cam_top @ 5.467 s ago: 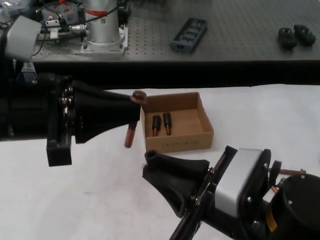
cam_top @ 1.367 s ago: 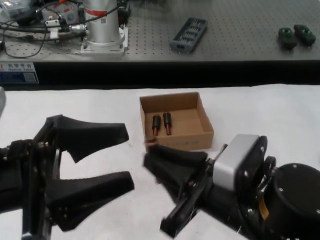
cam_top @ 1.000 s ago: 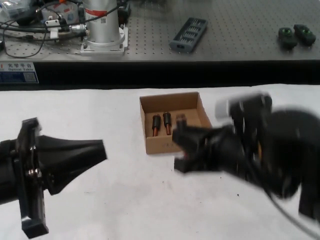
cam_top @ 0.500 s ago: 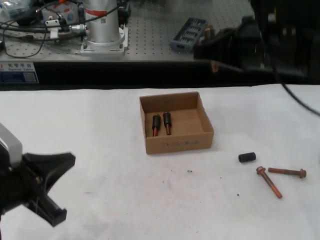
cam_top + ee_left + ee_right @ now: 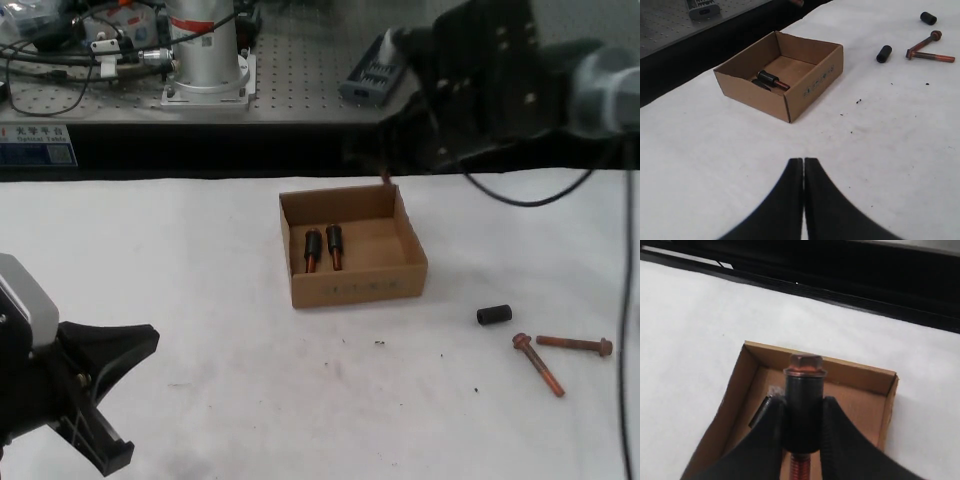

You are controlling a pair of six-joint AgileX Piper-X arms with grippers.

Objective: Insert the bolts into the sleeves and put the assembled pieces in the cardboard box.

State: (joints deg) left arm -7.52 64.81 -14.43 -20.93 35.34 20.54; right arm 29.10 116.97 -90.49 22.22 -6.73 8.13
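The cardboard box (image 5: 352,288) stands mid-bench with two assembled pieces (image 5: 323,247) lying side by side inside. My right gripper (image 5: 802,409) is shut on a black sleeve with a coppery bolt through it (image 5: 802,387), held above the box (image 5: 850,371) over its far wall. In the high view the right arm (image 5: 490,80) hangs behind the box, the bolt tip (image 5: 385,180) just above the far rim. My left gripper (image 5: 803,172) is shut on nothing, low at the near left (image 5: 140,342), pointing toward the box (image 5: 810,87).
Right of the box lie a loose black sleeve (image 5: 494,314) and two bare bolts (image 5: 540,365) (image 5: 576,344). The left wrist view shows a second sleeve (image 5: 928,18) farther off. A perforated metal table (image 5: 300,60) with equipment runs along the back.
The right arm swung from the near right up and behind the box, carrying the assembled piece. The left arm drew back to the near left corner and its fingers went from open to shut.
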